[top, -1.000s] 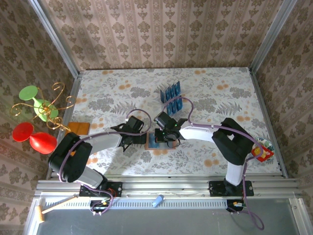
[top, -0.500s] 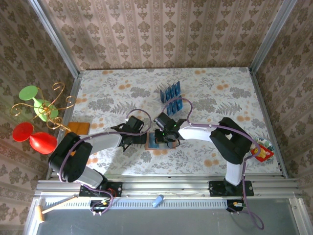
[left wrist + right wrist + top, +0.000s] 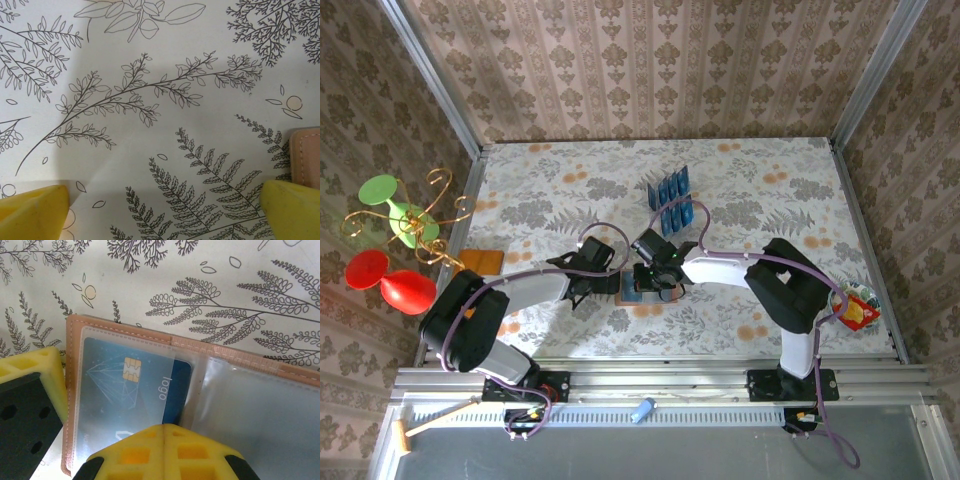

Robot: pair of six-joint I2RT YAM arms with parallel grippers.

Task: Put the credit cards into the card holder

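Observation:
The tan card holder (image 3: pixel 125 335) lies open on the leaf-print cloth, clear pockets facing up. One blue credit card (image 3: pixel 130 385) with a gold chip sits mostly inside its left pocket, its right edge sticking out. My right gripper (image 3: pixel 165 427) is shut, its yellow tips pressed together at that card's near edge. From above, the right gripper (image 3: pixel 652 281) hovers over the holder (image 3: pixel 629 292). More blue credit cards (image 3: pixel 668 187) stand further back. My left gripper (image 3: pixel 162 215) is open over bare cloth, its right finger (image 3: pixel 292 207) next to the holder's edge (image 3: pixel 306 155).
The standing cards are in a clear slotted rack, with a second group (image 3: pixel 678 212) just in front. A flat orange-brown square (image 3: pixel 480 262) lies at the table's left edge. A colourful packet (image 3: pixel 858 310) sits at the right edge. The left gripper's yellow finger (image 3: pixel 35 375) rests beside the holder.
My right gripper has slid a little to the left over the card holder. The left arm has stayed where it was.

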